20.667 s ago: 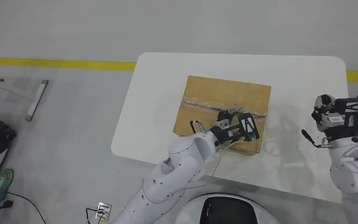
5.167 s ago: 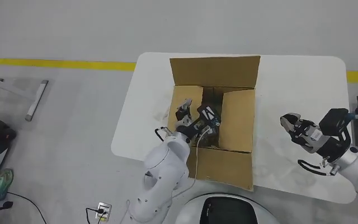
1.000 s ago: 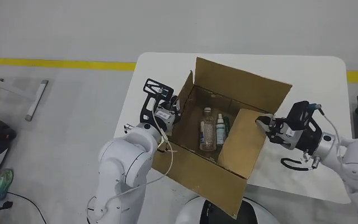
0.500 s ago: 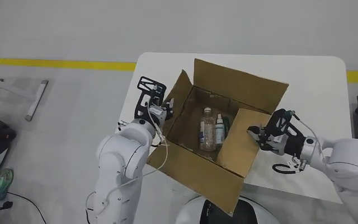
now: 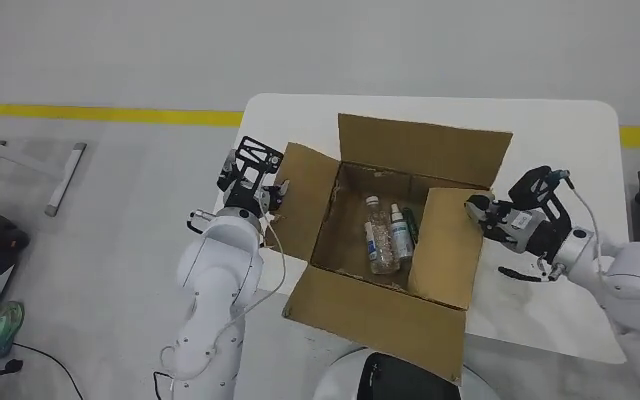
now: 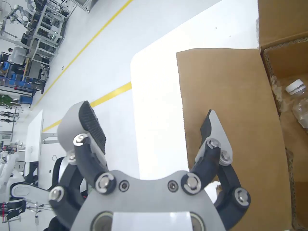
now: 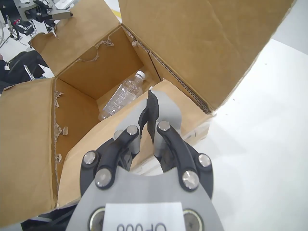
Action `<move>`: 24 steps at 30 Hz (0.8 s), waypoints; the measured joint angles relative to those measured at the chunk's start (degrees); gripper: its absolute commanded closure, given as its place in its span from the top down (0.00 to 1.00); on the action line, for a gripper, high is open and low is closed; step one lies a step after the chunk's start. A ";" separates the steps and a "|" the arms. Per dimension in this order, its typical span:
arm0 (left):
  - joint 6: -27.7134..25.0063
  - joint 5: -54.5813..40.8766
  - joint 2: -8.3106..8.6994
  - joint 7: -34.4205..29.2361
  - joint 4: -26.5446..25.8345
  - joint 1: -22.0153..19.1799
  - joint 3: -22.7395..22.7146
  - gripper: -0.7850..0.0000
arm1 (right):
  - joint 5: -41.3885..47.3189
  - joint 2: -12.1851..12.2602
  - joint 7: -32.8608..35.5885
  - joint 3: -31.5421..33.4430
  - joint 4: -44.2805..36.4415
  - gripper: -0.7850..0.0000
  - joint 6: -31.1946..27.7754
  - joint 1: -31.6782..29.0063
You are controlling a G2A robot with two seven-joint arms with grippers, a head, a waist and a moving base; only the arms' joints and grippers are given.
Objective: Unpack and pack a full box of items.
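Brown corrugated cardboard takes up the middle of the white table (image 5: 560,140): the box (image 5: 330,228) stands open with three flaps folded outward and the right one folded inward. The far flap (image 5: 425,150) stands tilted up and back. The near flap (image 5: 375,320) slopes down toward the table's near edge and appears to reach past it. The left flap (image 5: 300,200) spreads out sideways, and its outer edge stops short of the table's left edge, so a narrow strip of bare white runs between the two.

The left gripper (image 6: 147,110) hangs at that outer edge with its fingers spread wide and nothing between them. One finger is over the cardboard and the other is out over the bare strip. Whether the inner finger touches the flap cannot be told.

The right flap (image 5: 445,245) lies inward over the right part of the opening. The right gripper (image 7: 148,104) sits at its fold with its ribbed pads drawn almost together. Whether any cardboard is pinched between them cannot be told.

On the box floor a clear bottle (image 5: 378,238) with a white cap lies on its side, cap toward the far wall. A second, smaller bottle (image 5: 402,235) lies just beside it on the right-arm side. Bare floor shows around the pair, most of it toward the left wall.

Torn paper fringes run along the inner rims. Beyond the right flap and past the far flap the table top is open white. On the grey floor a yellow line (image 5: 120,113) runs behind the table
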 measured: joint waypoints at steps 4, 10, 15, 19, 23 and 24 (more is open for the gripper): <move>-0.11 1.02 0.21 0.33 -0.32 1.36 -0.86 1.00 | 0.05 0.04 0.19 -0.63 1.38 0.00 -0.13 1.61; -0.23 0.52 0.37 0.14 -1.15 2.58 -1.96 1.00 | 1.35 -0.07 -4.00 0.58 2.05 0.00 1.12 3.29; 0.08 -1.31 0.35 0.66 -3.73 2.56 -2.33 1.00 | 0.49 0.10 -7.18 6.13 -0.56 0.00 0.24 -2.11; 0.23 -1.83 0.40 1.01 -5.60 2.38 -2.57 1.00 | 0.82 -0.02 -8.87 10.87 -1.06 0.00 -0.06 -10.05; -0.06 -1.60 0.48 1.01 -6.53 2.26 -2.75 1.00 | 0.21 -0.37 -10.07 11.44 0.04 0.00 2.03 -15.21; -0.15 -1.72 0.50 0.97 -6.73 2.21 -2.83 1.00 | -0.01 -0.44 -10.23 10.89 0.27 0.00 2.33 -15.51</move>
